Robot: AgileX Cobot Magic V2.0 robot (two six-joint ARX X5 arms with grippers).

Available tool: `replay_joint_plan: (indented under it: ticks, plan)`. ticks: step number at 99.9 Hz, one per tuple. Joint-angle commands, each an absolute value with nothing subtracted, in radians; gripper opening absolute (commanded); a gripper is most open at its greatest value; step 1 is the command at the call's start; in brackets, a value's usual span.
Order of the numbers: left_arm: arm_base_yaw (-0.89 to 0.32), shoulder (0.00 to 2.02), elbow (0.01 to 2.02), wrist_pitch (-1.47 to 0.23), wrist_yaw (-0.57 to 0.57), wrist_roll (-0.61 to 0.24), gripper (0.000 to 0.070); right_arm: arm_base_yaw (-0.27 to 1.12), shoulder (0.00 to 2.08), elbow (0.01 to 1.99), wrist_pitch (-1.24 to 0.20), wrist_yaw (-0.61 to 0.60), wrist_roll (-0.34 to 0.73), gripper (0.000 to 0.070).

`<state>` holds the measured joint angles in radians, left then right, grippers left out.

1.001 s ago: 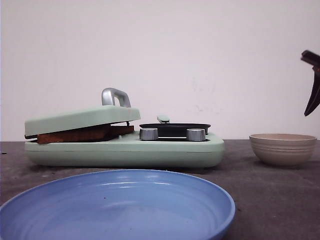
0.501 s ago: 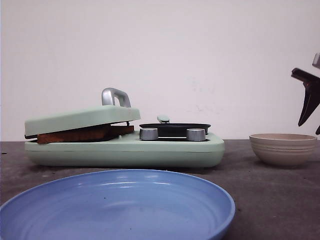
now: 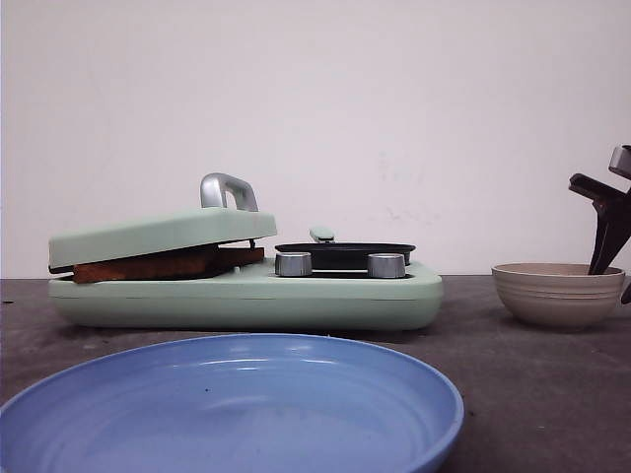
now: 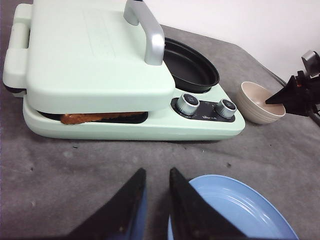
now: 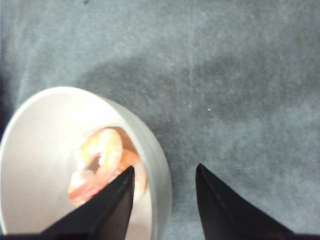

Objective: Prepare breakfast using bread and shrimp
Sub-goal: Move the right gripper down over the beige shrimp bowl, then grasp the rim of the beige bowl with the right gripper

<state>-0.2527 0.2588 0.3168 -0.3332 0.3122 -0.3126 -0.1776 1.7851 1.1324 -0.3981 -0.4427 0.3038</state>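
The bread [image 3: 148, 266] lies in the mint-green breakfast maker [image 3: 296, 301] under its lowered lid [image 3: 158, 233]; only a brown crust edge shows, also in the left wrist view [image 4: 95, 118]. The shrimp [image 5: 100, 160], pale orange, lie in the beige bowl [image 5: 155, 150] at the right [image 3: 557, 296]. My right gripper [image 5: 165, 170] is open and straddles the bowl's rim, one finger inside above the shrimp, one outside; it holds nothing. It also shows in the front view [image 3: 611, 261]. My left gripper [image 4: 156, 172] is empty, jaws a narrow gap apart, over the table in front of the maker.
A black pan [image 3: 345, 251] sits on the maker's right half, behind two silver knobs [image 4: 187, 102]. The lid has a silver handle [image 3: 227, 187]. A large blue plate [image 3: 227, 394] lies at the front, beside my left gripper [image 4: 240, 205]. The table top is grey.
My right gripper has moved left and down from above the bowl, so that one finger now reaches into it. The maker, plate and left arm have not moved.
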Motion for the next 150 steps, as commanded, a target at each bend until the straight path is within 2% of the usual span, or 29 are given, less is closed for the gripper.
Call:
replay_joint_plan:
  ticks: [1,63,72,86,103,150]
  plan:
    - [-0.253,0.260,0.318,-0.321,0.310,-0.300,0.0000,-0.179,1.808,1.154,-0.382,-0.445,0.304,0.0237]
    - [-0.253,0.260,0.318,-0.322,0.310,-0.300,0.0000,-0.159,1.857,1.161,-0.330,-0.464,0.319,0.0235]
    - [-0.253,0.260,0.318,-0.322,0.307,-0.300,0.0000,-0.159,1.857,1.161,-0.328,-0.464,0.318,0.0176]
    - [-0.253,0.260,0.318,-0.322,0.306,-0.300,0.0000,-0.159,1.857,1.161,-0.329,-0.463,0.318,0.0167]
    - [-0.253,0.260,0.318,-0.322,0.307,-0.300,0.0000,-0.157,1.857,1.161,-0.334,-0.463,0.317,0.0083]
    - [-0.253,0.260,0.318,-0.323,0.307,-0.300,0.0000,-0.152,1.857,1.161,-0.333,-0.454,0.314,0.0086]
